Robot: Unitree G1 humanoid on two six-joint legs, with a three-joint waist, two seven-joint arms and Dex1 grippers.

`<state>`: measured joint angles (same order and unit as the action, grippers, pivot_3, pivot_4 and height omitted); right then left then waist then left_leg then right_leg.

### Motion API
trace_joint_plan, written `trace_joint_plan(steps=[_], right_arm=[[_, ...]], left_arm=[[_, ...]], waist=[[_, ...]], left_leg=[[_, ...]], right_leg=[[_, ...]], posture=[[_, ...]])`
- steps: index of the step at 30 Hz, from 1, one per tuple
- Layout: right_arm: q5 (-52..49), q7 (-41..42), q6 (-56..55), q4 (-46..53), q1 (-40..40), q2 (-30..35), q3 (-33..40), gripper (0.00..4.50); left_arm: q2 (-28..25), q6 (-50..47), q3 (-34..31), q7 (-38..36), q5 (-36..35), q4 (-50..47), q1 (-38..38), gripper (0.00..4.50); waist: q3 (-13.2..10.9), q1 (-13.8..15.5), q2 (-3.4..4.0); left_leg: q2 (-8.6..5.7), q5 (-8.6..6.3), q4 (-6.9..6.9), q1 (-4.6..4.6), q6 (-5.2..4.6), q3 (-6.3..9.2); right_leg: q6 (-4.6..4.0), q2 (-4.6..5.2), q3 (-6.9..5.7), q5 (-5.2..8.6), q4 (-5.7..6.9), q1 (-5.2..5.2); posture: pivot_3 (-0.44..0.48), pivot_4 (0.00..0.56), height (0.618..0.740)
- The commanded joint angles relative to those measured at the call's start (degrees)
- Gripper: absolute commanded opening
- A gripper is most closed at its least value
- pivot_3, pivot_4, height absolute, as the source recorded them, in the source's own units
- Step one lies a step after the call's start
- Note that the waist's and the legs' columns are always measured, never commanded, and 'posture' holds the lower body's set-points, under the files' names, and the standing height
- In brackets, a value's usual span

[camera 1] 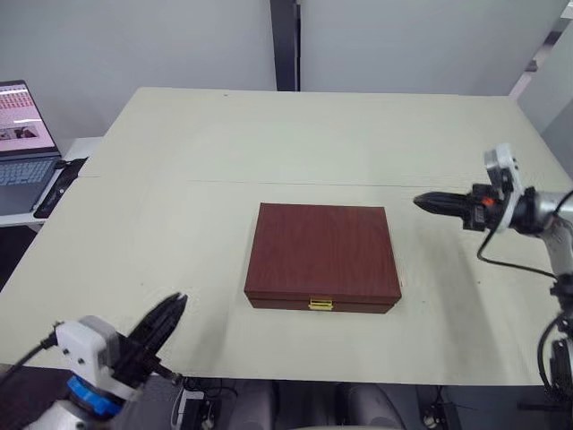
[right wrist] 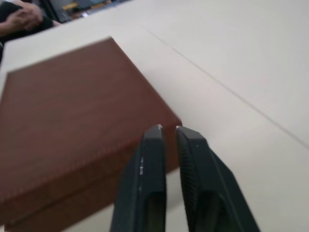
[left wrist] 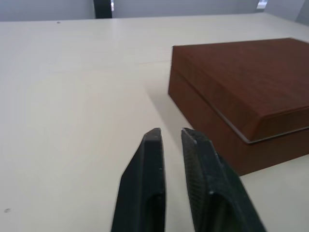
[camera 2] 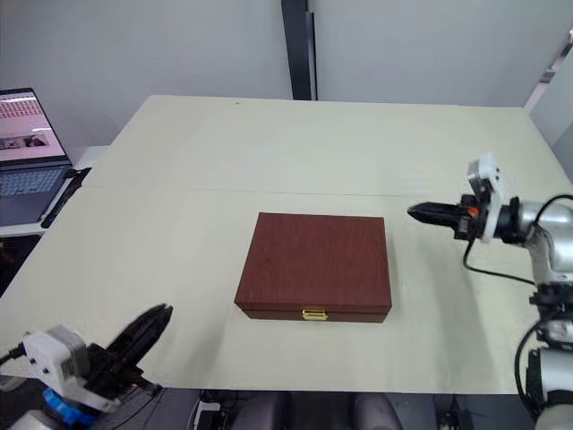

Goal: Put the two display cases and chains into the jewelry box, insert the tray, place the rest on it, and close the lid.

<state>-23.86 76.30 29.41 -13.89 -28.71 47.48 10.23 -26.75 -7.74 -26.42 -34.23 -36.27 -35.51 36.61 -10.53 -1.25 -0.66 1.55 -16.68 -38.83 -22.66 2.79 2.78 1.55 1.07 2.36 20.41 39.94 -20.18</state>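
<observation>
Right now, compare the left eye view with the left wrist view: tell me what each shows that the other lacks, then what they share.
Left eye view alone: the laptop off the table's left edge, the brass clasp on the box's front, and the right gripper, empty, just off the box's far right corner.

Left wrist view alone: the pale seam where the lid meets the base.

Both: the closed wooden box, the cream table, and the left gripper, empty, fingers nearly together, near the box's left side.

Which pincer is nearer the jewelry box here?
Right. The right pincer hovers just off the far right corner of the closed jewelry box; the left pincer sits farther off, near the table's front left edge.
</observation>
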Motion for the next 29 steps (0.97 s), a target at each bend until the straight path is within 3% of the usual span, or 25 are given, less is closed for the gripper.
trace_joint_plan(steps=[1,9,10,19,29], right_arm=[[-2.0,-2.9,-0.3,4.1,4.5,1.5,4.9,1.63],[0.3,-6.8,-7.2,1.0,17.0,2.4,9.7,4.02],[0.6,-7.0,-8.2,0.3,17.6,2.5,9.6,4.39],[2.0,-7.9,-13.2,-4.0,18.2,3.5,9.7,4.46],[2.1,-8.4,-14.1,-3.7,18.1,3.4,8.6,4.46]], left_arm=[[-4.3,-5.7,-3.8,1.1,-2.9,4.4,-4.9,1.87],[-17.2,-12.3,-5.2,-7.1,-2.4,26.2,-21.0,4.39],[-18.1,-12.8,-5.3,-8.5,-2.6,28.1,-22.1,4.50],[-24.0,-8.0,-6.8,-17.8,2.4,40.9,-26.6,4.50],[-24.6,-8.0,-6.3,-19.8,4.4,44.9,-29.6,4.50]], waist=[[0.0,-0.2,0.01],[0.0,-0.7,0.04],[0.0,-0.8,0.04],[0.0,-0.9,0.04],[0.0,-0.7,0.04]], left_leg=[[0.00,0.00,0.00,0.01,0.00,0.00],[0.06,0.00,0.04,0.13,0.01,-0.06],[0.05,0.01,0.04,0.13,0.01,-0.11],[0.08,0.00,0.07,0.18,0.01,-0.16],[0.07,0.01,0.06,0.16,0.01,-0.10]], right_leg=[[0.00,0.00,0.00,0.00,0.02,0.01],[0.00,-0.11,0.01,0.00,0.05,0.03],[0.00,-0.11,0.01,0.00,0.06,0.00],[0.00,-0.04,0.03,0.00,0.07,0.00],[0.00,0.01,0.06,0.00,0.07,0.01]], posture=[[0.000,0.150,0.740],[0.000,0.150,0.740],[0.000,0.150,0.740],[0.000,0.150,0.740],[0.000,0.150,0.740]])
